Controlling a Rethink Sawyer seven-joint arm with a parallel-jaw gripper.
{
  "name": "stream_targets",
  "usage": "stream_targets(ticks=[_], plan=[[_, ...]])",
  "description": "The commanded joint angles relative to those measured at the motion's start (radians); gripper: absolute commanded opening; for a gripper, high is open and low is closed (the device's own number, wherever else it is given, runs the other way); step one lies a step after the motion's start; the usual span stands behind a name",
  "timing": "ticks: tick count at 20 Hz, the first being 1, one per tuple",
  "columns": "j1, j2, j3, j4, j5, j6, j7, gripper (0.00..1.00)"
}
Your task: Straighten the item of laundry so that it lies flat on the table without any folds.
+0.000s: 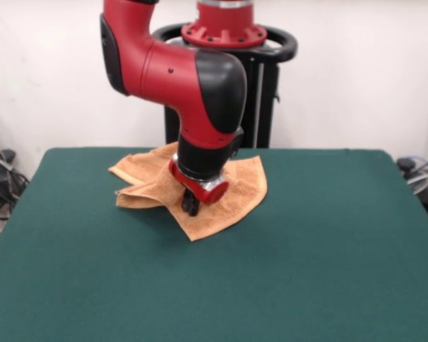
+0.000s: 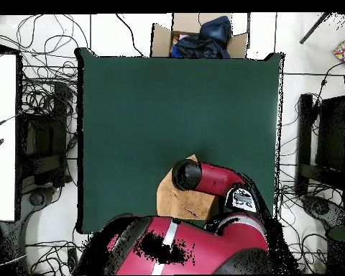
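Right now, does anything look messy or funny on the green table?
Yes. The towel is not lying flat on the table. In the front view its left side is folded over itself in a doubled flap, and it sits crooked, one corner pointing toward the camera. The gripper is down on its middle.

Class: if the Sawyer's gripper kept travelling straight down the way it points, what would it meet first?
Probably the orange-tan terry-cloth towel: the gripper points down at it, seemingly already at its surface; exact contact is unclear.
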Motion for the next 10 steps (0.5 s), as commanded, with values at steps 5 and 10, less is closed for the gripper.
stream_targets(ticks=[5, 10], plan=[[0.118, 0.206, 0.171, -0.142, 0.084, -0.190, 0.158, 0.00], [0.171, 0.213, 0.131, -0.176, 0.117, -0.153, 0.186, 0.00]])
